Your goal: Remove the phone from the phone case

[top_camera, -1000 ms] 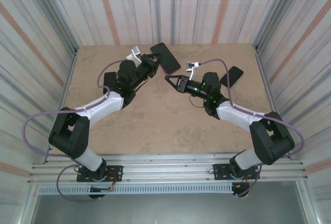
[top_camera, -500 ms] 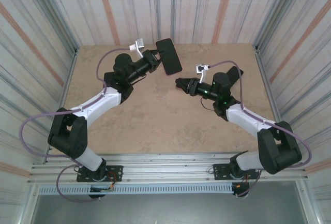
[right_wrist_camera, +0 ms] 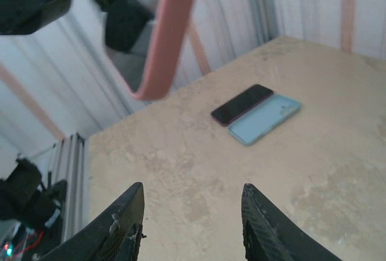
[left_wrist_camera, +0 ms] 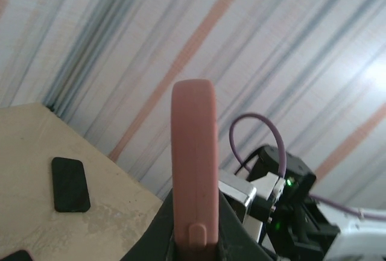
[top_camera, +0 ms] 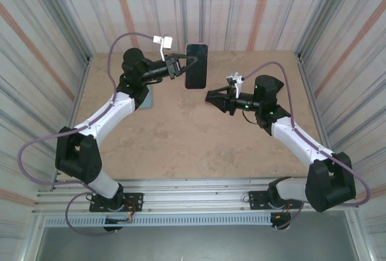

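Note:
A dark phone in a pink phone case hangs in the air above the back of the table. My left gripper is shut on its left edge. From the left wrist, the pink case edge stands upright between the dark fingers of that gripper. My right gripper hovers below and to the right of the phone, apart from it. It is open with nothing between its fingers, and the pink case shows above them.
A dark phone and a light blue case lie side by side on the table at the left. Another black phone lies at the back right. Striped walls close in three sides of the table.
My left arm has lifted the cased phone toward the back and turned it upright. My right gripper has opened and drawn back to the right, away from the phone.

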Available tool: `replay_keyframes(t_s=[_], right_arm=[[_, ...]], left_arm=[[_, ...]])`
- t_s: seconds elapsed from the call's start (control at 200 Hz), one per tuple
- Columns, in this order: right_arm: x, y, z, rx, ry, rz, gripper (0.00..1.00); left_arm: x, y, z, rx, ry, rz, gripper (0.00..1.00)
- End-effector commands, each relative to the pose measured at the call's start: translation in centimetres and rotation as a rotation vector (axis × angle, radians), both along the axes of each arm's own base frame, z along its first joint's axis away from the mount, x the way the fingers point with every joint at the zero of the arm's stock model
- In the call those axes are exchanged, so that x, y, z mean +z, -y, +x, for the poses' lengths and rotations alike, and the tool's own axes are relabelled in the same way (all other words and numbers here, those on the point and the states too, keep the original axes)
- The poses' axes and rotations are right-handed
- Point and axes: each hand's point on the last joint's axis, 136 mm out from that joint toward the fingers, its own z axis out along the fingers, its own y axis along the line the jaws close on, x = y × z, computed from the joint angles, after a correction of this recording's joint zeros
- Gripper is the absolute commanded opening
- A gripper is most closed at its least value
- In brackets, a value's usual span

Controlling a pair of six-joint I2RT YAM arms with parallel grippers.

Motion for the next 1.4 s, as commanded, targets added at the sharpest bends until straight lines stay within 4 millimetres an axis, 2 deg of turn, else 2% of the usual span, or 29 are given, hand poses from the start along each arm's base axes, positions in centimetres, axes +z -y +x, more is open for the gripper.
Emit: replay_keyframes(t_s=[0.0,0.19,0.501,0.807,0.882,1.082,1.288,1.393], right_arm=[[1.3,-1.1,-1.4,0.148,0.101,-0.023,0.43],[2.8,-2.2,-2.2,0.262,0.138,-0.004,0.37],[3.3,-3.0,-2.9,0.344,0.168,0.008,0.21],[3.7,-3.6,-2.8,0.363,0.175,0.014,0.2],[3.6,-3.8,-2.8,0.366,0.173,0.014,0.19],[3.3,-3.9,-3.1,0.389,0.177,0.011,0.04],[3.1,-3.9,-3.4,0.367,0.254,-0.039,0.03],[1.7,-4.1,-2.7,0.287,0.307,-0.163,0.03]], left_arm=[[2.5,0.3,-2.5,-0.113,0.196,0.011,0.0],[2.5,0.6,-3.0,-0.157,0.217,0.015,0.0],[2.6,0.8,-3.2,-0.173,0.206,0.015,0.0],[2.6,1.0,-3.9,-0.194,0.205,0.016,0.0],[2.6,1.0,-4.0,-0.195,0.206,0.017,0.0],[2.7,1.0,-4.0,-0.2,0.172,0.017,0.0],[2.7,1.1,-3.9,-0.226,0.091,0.007,0.0],[2.7,0.9,-3.5,-0.233,0.025,-0.006,0.0]])
